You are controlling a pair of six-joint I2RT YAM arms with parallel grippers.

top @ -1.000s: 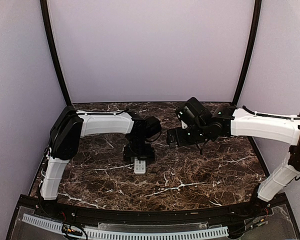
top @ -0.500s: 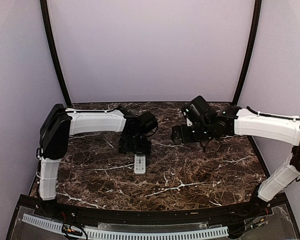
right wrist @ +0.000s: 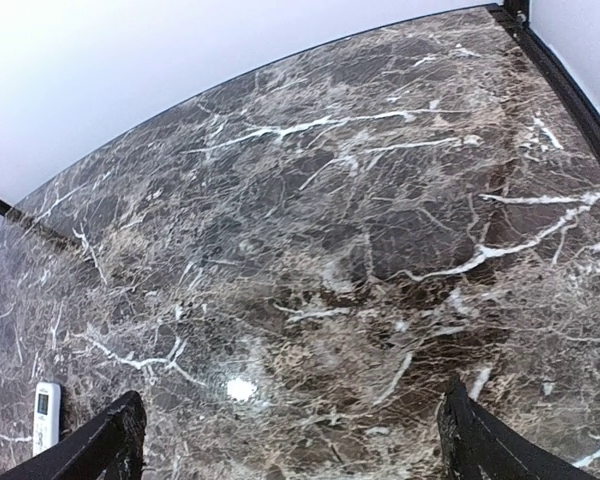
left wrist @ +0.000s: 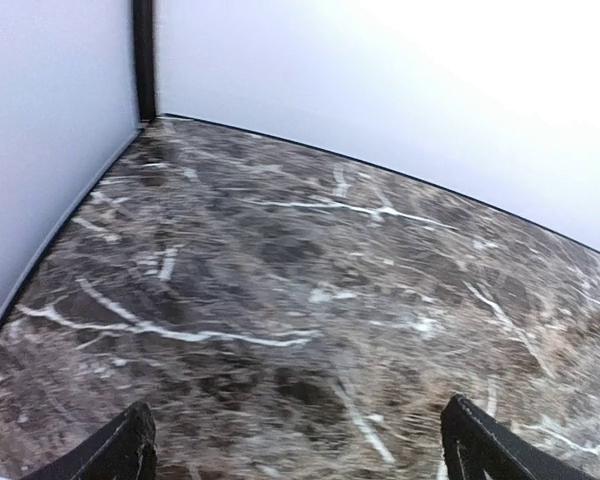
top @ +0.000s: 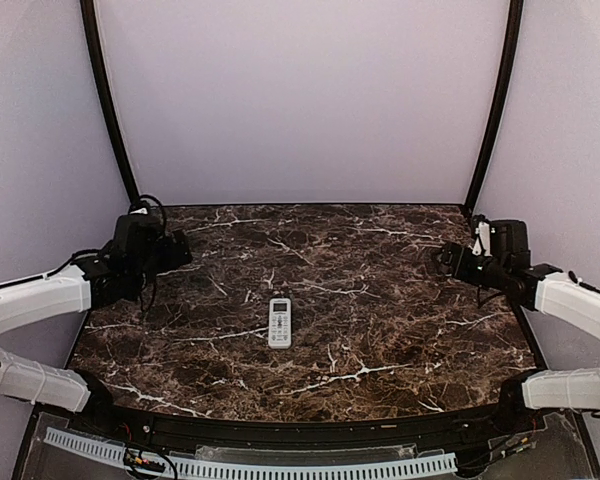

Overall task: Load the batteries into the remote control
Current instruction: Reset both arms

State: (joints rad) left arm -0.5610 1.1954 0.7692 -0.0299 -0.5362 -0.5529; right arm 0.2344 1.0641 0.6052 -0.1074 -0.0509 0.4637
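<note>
Task looks done, as far as can be seen. Marble table [top: 400, 335]: no orange or blue batteries loose in any view. Left arm [top: 40, 300] sits folded at the left edge and right arm [top: 580, 305] at the right edge, both well apart from the centre. Left gripper [left wrist: 298, 448] has its fingers spread with nothing between them; right gripper [right wrist: 285, 440] is the same. Remote [top: 280, 322] lies face up mid-table, touching nothing. Batteries are presumably inside, but its back is hidden, so I can't confirm.

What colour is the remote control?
White remote control; top external view shows it best.
</note>
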